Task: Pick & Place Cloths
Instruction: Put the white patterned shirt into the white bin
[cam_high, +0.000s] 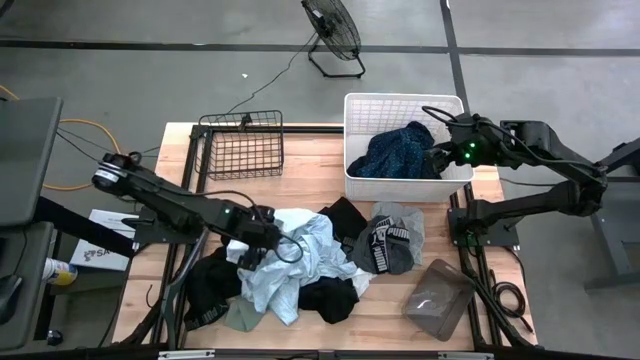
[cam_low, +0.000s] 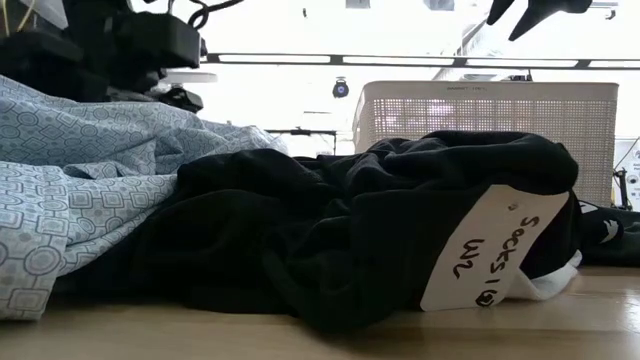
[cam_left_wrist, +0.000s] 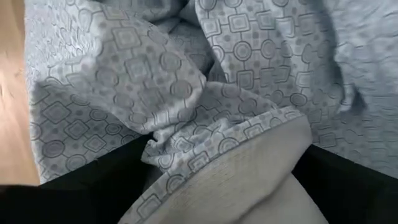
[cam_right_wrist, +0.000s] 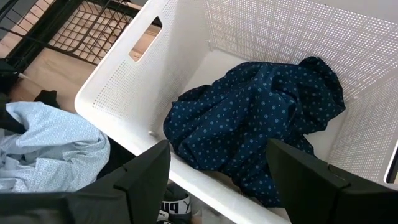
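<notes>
I have the left gripper (cam_high: 268, 236) down in the heap of cloths at the middle of the tabletop (cam_high: 310, 160), its jaws spread wide over the pale blue patterned shirt (cam_high: 290, 262). From the left wrist view I see only that shirt's crumpled folds (cam_left_wrist: 205, 81) filling the frame, with its pale inner side at the near edge; nothing is pinched between the jaws.

My right gripper (cam_right_wrist: 217, 180) hangs above the near rim of the white laundry basket (cam_high: 365, 185) at the far right of the tabletop, jaws apart and empty. Inside the basket lies the navy dotted garment (cam_right_wrist: 255, 118), bunched toward the left side.

The rest of the pile sits on the near half of the tabletop. Black garments (cam_high: 330, 298) lie under and around the pale blue shirt, one spreading left toward the tabletop's edge (cam_high: 205, 290), and a sage green piece (cam_high: 240, 316) pokes out at the near side. Just right of the heap is a grey garment with black and white socks on it (cam_high: 388, 240), and farther right and nearer, a translucent plastic box (cam_high: 440, 298) lies apart.

From the low view, a black cloth (cam_low: 330, 230) carries a white tag (cam_low: 490, 250) with handwriting on it. The black wire basket (cam_high: 243, 145) stands at the far left.
</notes>
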